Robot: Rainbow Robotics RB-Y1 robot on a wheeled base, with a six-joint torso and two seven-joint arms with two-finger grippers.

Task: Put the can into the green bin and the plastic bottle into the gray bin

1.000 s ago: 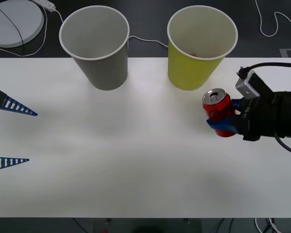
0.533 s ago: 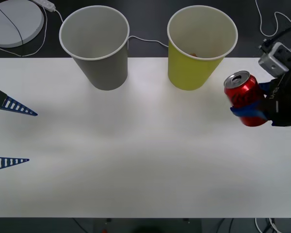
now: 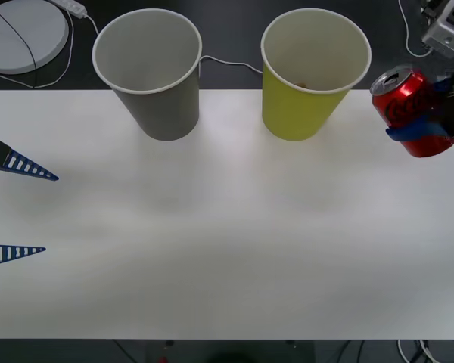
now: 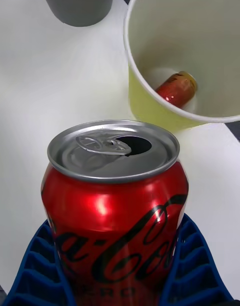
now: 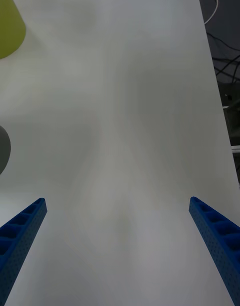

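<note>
The red can (image 3: 412, 110) with its silver top hangs tilted above the table, just right of the green bin (image 3: 287, 113). My right gripper (image 3: 427, 128) is shut on it at the right edge. In the right wrist view the can (image 4: 115, 206) sits between the blue fingers (image 4: 35, 271), with the green bin's rim (image 4: 150, 106) close beyond it. The gray bin (image 3: 163, 106) stands left of the green one. My left gripper (image 3: 51, 214) stays open at the table's left edge. The plastic bottle is out of view.
A small red and gold can-like object (image 4: 176, 88) lies on the green bin's floor. A white round disc (image 3: 23, 30) and cables (image 3: 227, 62) lie behind the white table (image 3: 227, 242). The left wrist view has the left gripper (image 5: 116, 201) over bare tabletop.
My right gripper has lifted the can off the table and carried it up and to the right, beside the green bin's rim. The left arm has not moved.
</note>
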